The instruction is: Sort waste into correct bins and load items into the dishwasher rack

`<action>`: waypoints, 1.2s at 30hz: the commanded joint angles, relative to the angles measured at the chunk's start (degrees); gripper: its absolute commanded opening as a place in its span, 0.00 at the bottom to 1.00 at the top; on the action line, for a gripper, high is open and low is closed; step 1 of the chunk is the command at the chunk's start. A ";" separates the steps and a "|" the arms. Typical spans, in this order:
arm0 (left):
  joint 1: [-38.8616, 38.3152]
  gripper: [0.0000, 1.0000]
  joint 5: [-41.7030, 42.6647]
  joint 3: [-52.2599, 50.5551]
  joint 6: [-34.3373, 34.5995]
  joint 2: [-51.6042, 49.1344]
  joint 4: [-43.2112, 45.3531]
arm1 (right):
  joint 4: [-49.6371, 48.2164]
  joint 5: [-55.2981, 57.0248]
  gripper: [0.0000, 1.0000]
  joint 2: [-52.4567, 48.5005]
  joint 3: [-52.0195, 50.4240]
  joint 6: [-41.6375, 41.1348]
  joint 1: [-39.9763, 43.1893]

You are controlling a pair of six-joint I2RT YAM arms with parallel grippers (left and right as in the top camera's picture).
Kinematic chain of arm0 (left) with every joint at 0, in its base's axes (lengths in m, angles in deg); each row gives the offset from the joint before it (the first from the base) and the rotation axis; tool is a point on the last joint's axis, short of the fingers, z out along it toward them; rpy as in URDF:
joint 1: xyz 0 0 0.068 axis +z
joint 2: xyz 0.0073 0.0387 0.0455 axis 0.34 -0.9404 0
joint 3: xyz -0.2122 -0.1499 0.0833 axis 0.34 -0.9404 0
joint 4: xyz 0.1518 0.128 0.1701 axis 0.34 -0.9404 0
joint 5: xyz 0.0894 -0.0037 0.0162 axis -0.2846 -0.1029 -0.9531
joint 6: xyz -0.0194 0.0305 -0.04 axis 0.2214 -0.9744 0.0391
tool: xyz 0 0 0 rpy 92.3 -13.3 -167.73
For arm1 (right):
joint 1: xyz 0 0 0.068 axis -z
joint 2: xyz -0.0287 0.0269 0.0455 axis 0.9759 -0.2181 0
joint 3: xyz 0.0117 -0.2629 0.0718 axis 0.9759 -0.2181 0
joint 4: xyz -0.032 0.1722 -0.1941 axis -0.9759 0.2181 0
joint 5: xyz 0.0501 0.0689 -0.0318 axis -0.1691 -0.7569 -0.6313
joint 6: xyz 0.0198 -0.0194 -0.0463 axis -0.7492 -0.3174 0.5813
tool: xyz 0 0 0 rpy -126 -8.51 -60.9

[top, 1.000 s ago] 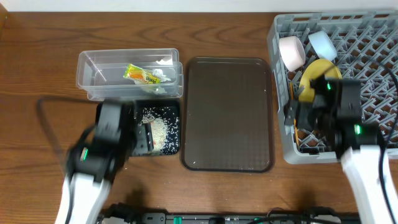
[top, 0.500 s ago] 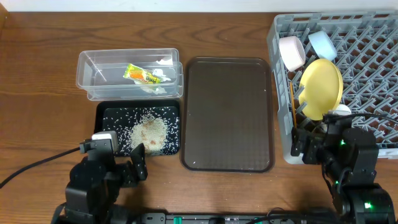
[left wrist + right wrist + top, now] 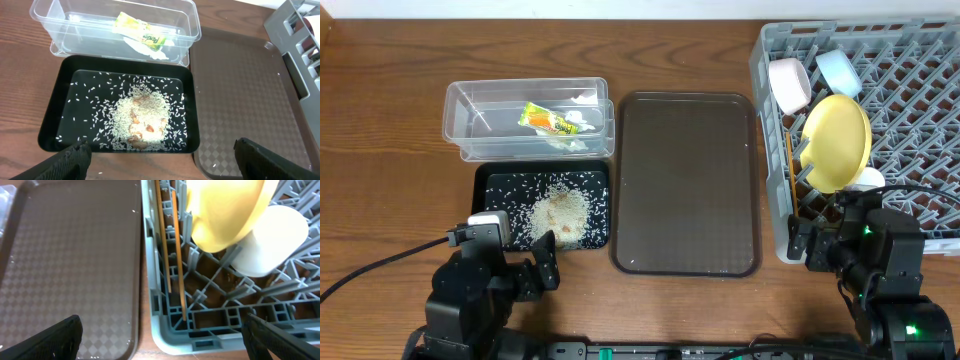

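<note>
The grey dishwasher rack (image 3: 920, 120) at the right holds the yellow plate (image 3: 837, 140), a white bowl (image 3: 788, 84), a light blue bowl (image 3: 839, 71), a white cup (image 3: 270, 242) and two chopsticks (image 3: 172, 250). The clear tub (image 3: 528, 118) holds the green-and-orange wrapper (image 3: 141, 31) and white paper (image 3: 150, 49). The black tray (image 3: 490, 188) holds rice and scraps (image 3: 142, 117). My left gripper (image 3: 160, 160) is open and empty, near the black tray's front edge. My right gripper (image 3: 162, 337) is open and empty over the rack's front left corner.
A large empty brown serving tray (image 3: 686, 182) lies between the bins and the rack. A black cable (image 3: 380, 265) runs across the table at the front left. A few rice grains lie on the wood by the black tray.
Both arms have pulled back toward the table's front edge from the black tray and the rack. In the last half second almost nothing moved.
</note>
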 commanded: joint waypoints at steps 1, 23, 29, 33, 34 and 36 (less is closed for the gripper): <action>-0.17 0.94 -0.26 -0.50 0.07 0.04 -0.02 | -0.74 2.19 0.99 0.81 -0.74 0.90 -0.55; -0.17 0.95 -0.24 -0.50 0.07 0.04 -0.02 | -56.63 3.26 0.99 36.46 -40.79 6.95 -2.25; -0.17 0.95 -0.24 -0.50 0.07 0.04 -0.02 | -46.23 4.83 0.99 36.41 -40.74 7.32 -2.23; -0.17 0.95 -0.24 -0.50 0.07 0.04 -0.02 | -46.40 4.61 0.99 36.13 -40.74 7.34 -2.23; -0.17 0.95 -0.24 -0.50 0.07 0.04 0.00 | -46.40 4.61 0.99 36.13 -40.74 7.32 -2.23; -0.17 0.95 -0.24 -0.50 0.07 0.04 -0.02 | -46.40 4.61 0.99 36.09 -40.74 7.32 -2.23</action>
